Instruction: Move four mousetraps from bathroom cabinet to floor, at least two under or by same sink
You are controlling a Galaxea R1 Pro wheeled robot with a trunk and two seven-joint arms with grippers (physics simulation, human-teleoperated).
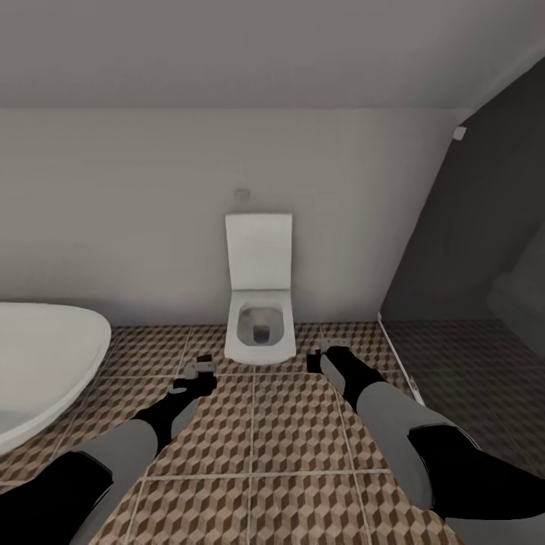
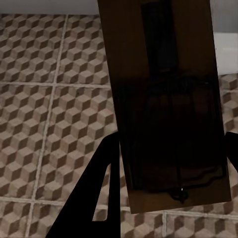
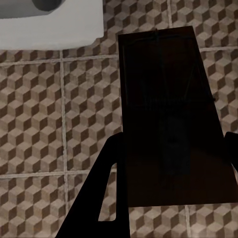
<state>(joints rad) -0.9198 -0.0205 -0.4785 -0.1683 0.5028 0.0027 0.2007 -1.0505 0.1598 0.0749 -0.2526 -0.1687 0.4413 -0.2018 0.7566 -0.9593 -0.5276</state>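
Each gripper holds one mousetrap above the patterned bathroom floor (image 1: pixel 288 431). My left gripper (image 1: pixel 198 372) is shut on a mousetrap (image 2: pixel 163 99), a dark brown board with metal wire parts, clamped between the black fingers (image 2: pixel 101 193). Part of the gripper shows as a small grey shape (image 1: pixel 203 365) in the head view. My right gripper (image 1: pixel 324 357) is shut on a second mousetrap (image 3: pixel 168 114), held flat between its fingers (image 3: pixel 106 188) over the tiles. The cabinet is out of view, as are the other mousetraps.
A white toilet (image 1: pixel 260 333) with its lid up stands against the back wall between the two grippers; its base (image 3: pixel 49 25) shows in the right wrist view. A white rounded basin (image 1: pixel 42 363) juts in at the left. A dark glass partition (image 1: pixel 469 250) closes the right side.
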